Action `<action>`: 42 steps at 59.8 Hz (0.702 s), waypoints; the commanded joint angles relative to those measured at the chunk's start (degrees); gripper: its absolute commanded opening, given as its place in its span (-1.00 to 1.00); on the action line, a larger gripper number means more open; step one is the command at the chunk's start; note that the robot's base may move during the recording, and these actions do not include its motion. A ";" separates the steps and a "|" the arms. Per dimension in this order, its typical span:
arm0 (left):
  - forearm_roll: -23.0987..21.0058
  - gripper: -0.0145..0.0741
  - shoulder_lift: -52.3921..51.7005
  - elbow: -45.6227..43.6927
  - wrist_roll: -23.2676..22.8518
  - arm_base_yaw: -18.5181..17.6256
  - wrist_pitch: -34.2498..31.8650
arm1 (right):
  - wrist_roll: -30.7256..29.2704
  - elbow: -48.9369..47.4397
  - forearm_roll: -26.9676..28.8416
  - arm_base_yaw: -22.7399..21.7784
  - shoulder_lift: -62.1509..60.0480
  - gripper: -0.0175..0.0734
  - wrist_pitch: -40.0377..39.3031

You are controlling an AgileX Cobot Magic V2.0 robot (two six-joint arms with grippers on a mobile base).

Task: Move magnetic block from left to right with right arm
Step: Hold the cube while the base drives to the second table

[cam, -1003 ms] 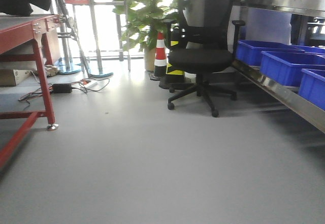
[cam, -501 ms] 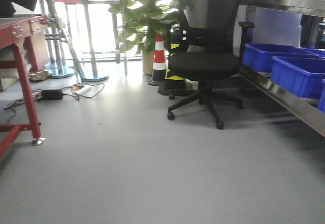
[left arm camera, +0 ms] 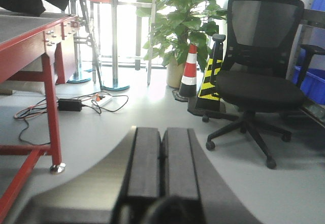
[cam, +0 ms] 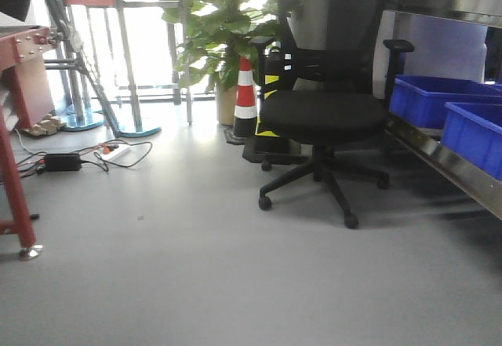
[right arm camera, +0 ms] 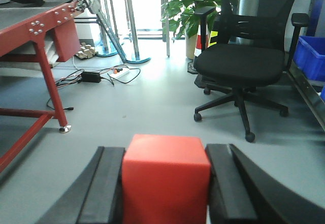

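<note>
The magnetic block [right arm camera: 165,176], a plain red cube, fills the bottom of the right wrist view, clamped between the two black fingers of my right gripper [right arm camera: 165,155], which is shut on it. The block is held in the air over the grey floor. In the left wrist view my left gripper [left arm camera: 162,137] is shut, its two black pads pressed together with nothing between them. Neither gripper shows in the front view.
A black office chair [cam: 325,103] stands ahead, with a striped traffic cone [cam: 247,87] and a potted plant [cam: 216,24] behind it. Blue bins [cam: 435,99] sit on a metal shelf at right. A red-framed table [right arm camera: 35,26] stands at left, cables [cam: 78,158] on the floor.
The front view has shifted: the chair looks larger and nearer, and the red table has slid toward the left edge of the frame. The base is moving relative to the room.
</note>
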 commanded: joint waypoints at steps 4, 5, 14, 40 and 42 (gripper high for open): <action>0.00 -0.94 -0.86 0.61 -0.25 -0.07 -5.07 | -0.52 -1.43 -1.42 -0.21 0.84 -0.10 -5.27; 0.00 -0.94 -0.86 0.61 -0.25 -0.07 -5.07 | -0.52 -1.43 -1.42 -0.21 0.84 -0.10 -5.27; 0.00 -0.93 -0.86 0.61 -0.25 -0.07 -5.07 | -0.52 -1.43 -1.42 -0.21 0.84 -0.10 -5.27; 0.00 -0.94 -0.76 0.50 -0.25 -0.07 -5.07 | -0.52 -1.43 -1.42 -0.21 0.84 -0.10 -5.27; 0.00 -0.94 -0.76 0.50 -0.25 -0.07 -5.07 | -0.52 -1.43 -1.42 -0.21 0.84 -0.10 -5.27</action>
